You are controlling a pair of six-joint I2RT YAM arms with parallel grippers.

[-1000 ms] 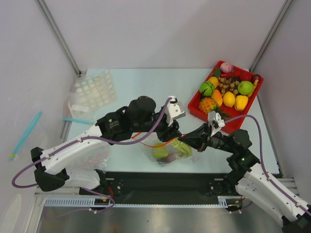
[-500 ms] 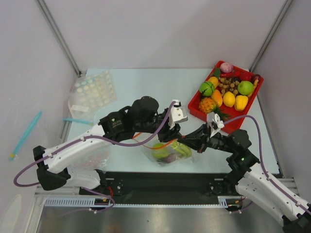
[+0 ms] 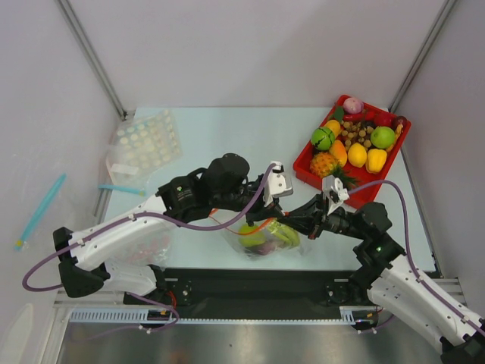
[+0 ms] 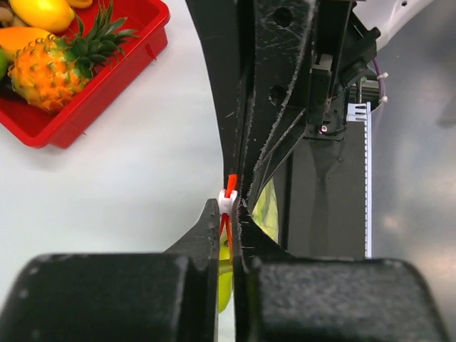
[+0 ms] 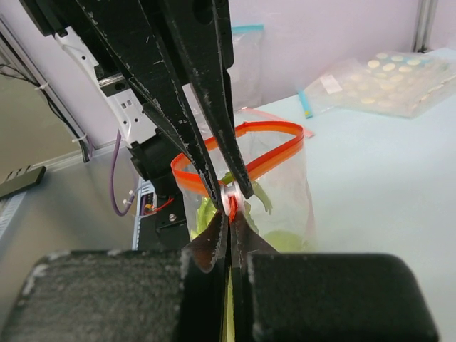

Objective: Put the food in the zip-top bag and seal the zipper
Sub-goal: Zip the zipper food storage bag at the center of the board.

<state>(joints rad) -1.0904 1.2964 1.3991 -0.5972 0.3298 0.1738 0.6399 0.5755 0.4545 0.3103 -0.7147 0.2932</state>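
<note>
The bag [image 3: 267, 241] sits at the near edge of the table [image 3: 227, 136], between the two arms. It holds the food [image 3: 258, 236]: green pieces and a darker one low in the bag, with which piece is which hard to make out through the plastic. The film looks thin, floppy and slick, so the light toy produce inside probably gives it most of its shape. The stiffer zipper [image 5: 246, 128] is likely the only sound place to take hold, since a pinch on the film alone would probably slip or crumple.

The left gripper [image 4: 228, 214] is closed on that red-orange strip, right at a small white slider [image 4: 227, 201]. The right gripper [image 5: 229, 212] is closed on the strip at almost the same spot, its fingers meeting the left ones tip to tip. In the right wrist view the strip forms an open loop beyond the pinch, so the mouth is not sealed.

A red tray [image 3: 301, 174] at the far right holds more toy fruit, including a pineapple [image 4: 50, 68]. Another clear bag [image 3: 144, 144] lies at the far left.
</note>
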